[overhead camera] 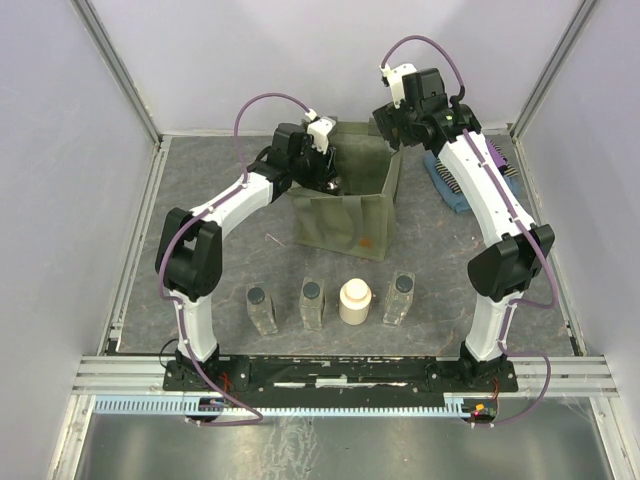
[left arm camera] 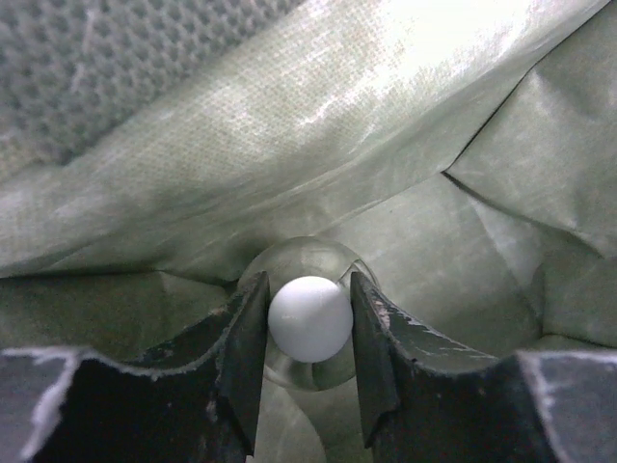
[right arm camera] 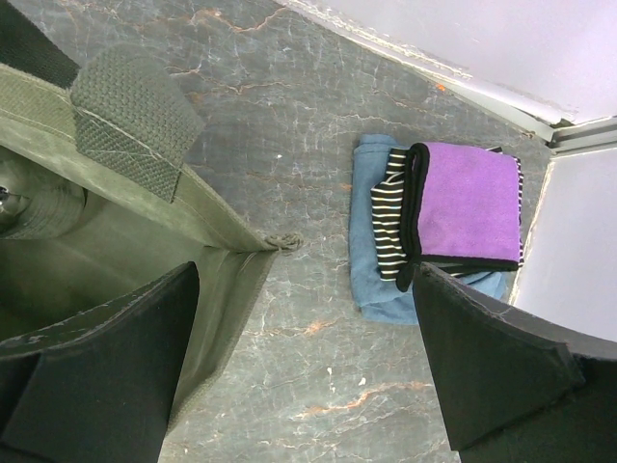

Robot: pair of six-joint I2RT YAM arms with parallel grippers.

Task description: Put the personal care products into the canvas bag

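The olive canvas bag (overhead camera: pixel 345 215) stands open at the middle of the table. My left gripper (overhead camera: pixel 326 177) reaches down inside it, starting to open around the white ball top of the round clear bottle (left arm camera: pixel 308 318), with the bag's fabric (left arm camera: pixel 289 145) all around and the jaws (left arm camera: pixel 308 282) touching both sides of the ball. Three clear rectangular bottles with dark caps (overhead camera: pixel 261 308) (overhead camera: pixel 312 303) (overhead camera: pixel 399 298) and the cream round jar (overhead camera: pixel 354 301) stand in a row in front of the bag. My right gripper (overhead camera: pixel 393 127) (right arm camera: pixel 304 275) is open and empty above the bag's right rear corner (right arm camera: pixel 227 253).
A folded blue, striped and purple cloth (overhead camera: pixel 455 180) (right arm camera: pixel 463 203) lies on the table right of the bag, near the right wall rail. A metal frame rail (overhead camera: pixel 140 240) runs along the left edge. The bag's strap handle (right arm camera: pixel 130 121) lies over its rim.
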